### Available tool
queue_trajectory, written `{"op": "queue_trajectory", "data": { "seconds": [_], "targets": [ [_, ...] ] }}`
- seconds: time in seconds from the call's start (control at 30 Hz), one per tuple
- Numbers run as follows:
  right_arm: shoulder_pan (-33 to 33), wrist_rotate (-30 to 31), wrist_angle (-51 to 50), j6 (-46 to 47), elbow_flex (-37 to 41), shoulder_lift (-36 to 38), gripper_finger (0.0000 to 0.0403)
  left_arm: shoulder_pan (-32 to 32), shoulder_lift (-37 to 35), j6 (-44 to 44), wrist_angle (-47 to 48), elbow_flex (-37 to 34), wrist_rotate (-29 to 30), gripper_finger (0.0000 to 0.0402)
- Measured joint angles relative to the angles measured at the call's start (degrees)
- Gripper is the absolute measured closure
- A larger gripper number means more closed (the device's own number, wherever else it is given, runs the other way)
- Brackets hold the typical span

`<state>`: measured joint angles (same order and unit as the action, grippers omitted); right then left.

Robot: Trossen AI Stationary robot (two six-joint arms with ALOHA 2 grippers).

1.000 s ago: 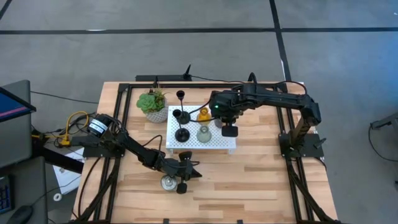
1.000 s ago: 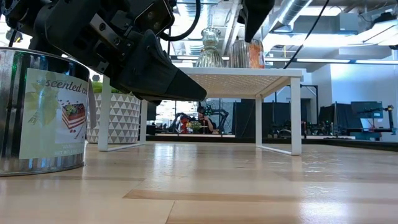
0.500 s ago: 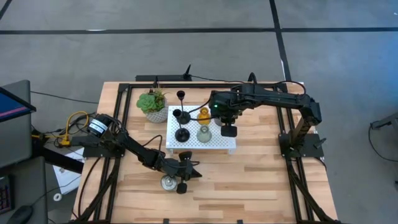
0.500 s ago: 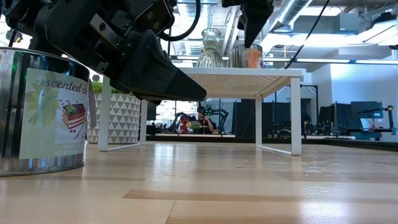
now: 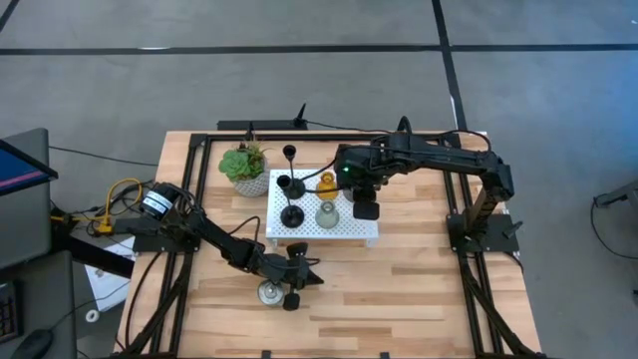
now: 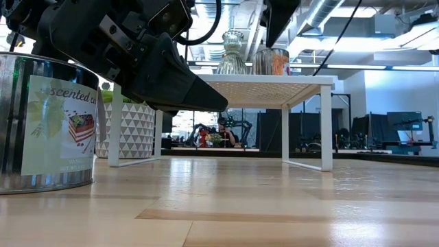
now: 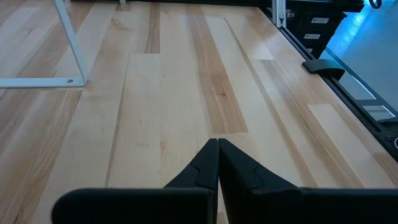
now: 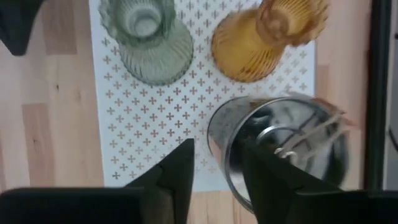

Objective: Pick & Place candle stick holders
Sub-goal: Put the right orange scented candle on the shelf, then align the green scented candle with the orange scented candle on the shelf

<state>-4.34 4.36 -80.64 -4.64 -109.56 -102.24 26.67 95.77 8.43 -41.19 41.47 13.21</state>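
On the white perforated platform (image 5: 309, 231) stand three black thin-stemmed holders (image 5: 289, 199), an amber glass one (image 8: 267, 37), a pale green one (image 8: 146, 43) and a silvery cup (image 8: 280, 155) at the platform's right far corner. My right gripper (image 8: 217, 168) hangs open just above this cup, one finger outside its wall and one over its inside. The cup stands on its base on the platform (image 6: 271, 62). My left gripper (image 5: 309, 277) is shut and empty, low over the table beside a second silvery cup (image 5: 269, 293).
A green potted plant (image 5: 244, 165) stands left of the platform at the far side. A black frame (image 5: 199, 179) runs along the table's left, far and right edges. Bare wood lies near and right of the platform.
My right gripper has dipped a little toward the silvery cup on the platform and come up again. The cup now stands slightly lower than before, on the platform. My left arm has kept still.
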Motion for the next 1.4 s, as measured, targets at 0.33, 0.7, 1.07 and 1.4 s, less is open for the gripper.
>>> {"op": "queue_trajectory", "data": {
  "seconds": [0.33,0.7,1.07,1.4],
  "targets": [
    [2.8,0.2,-7.7,2.7,-11.6,0.1,0.0245,0.0,0.0,0.0,0.0,0.0,0.0,0.0394],
    [17.7,0.0,-9.4,5.2,-14.9,5.2,0.0294,0.0,0.0,0.0,0.0,0.0,0.0,0.0394],
    [36.7,15.1,-9.4,17.8,-13.7,10.9,0.0352,-0.4,0.0,-5.5,-3.8,0.0,0.0,0.0394],
    [51.4,25.4,-7.6,33.0,5.3,15.5,0.0400,-0.4,-4.8,-10.0,-4.3,0.0,-1.7,0.0394]
  ]
}}
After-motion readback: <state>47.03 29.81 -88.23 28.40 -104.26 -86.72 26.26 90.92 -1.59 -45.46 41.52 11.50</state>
